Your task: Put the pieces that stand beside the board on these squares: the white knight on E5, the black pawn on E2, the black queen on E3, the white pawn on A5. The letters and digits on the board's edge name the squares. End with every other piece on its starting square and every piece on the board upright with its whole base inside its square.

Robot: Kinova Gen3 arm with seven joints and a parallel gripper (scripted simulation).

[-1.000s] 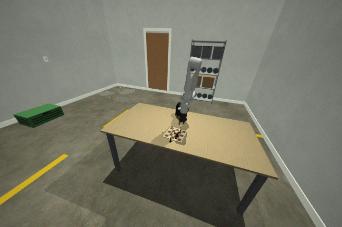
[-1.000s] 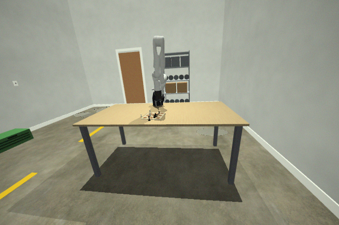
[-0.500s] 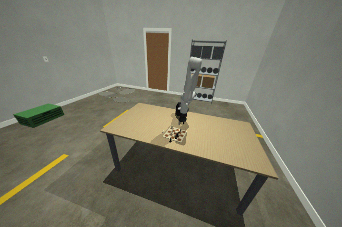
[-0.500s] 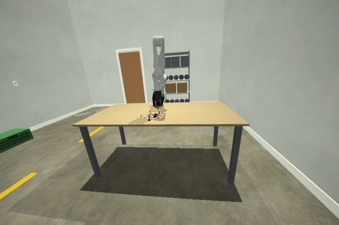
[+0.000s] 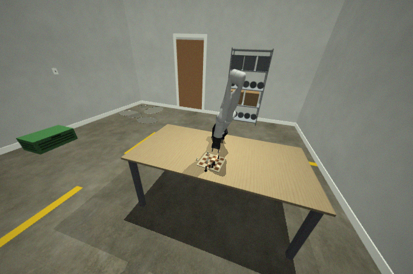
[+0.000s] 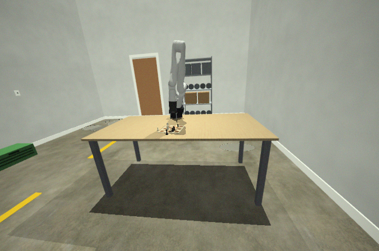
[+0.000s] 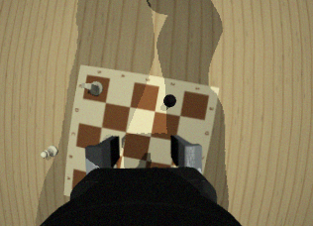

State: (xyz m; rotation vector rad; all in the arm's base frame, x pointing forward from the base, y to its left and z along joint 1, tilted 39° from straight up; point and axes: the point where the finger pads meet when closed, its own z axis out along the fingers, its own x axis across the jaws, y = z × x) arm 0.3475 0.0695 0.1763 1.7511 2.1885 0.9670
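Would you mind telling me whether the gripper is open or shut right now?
Open. In the wrist view the gripper has its fingers spread wide above the board, with nothing between them.

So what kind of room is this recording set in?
Probably a workshop or storage room: bare concrete floor with yellow floor lines, a metal shelving rack by the door, and one wooden table carrying the chessboard.

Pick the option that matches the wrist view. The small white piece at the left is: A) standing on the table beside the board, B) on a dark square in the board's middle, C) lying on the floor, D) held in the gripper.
A: the small white piece stands on the table just off the board, clear of the open, empty gripper.
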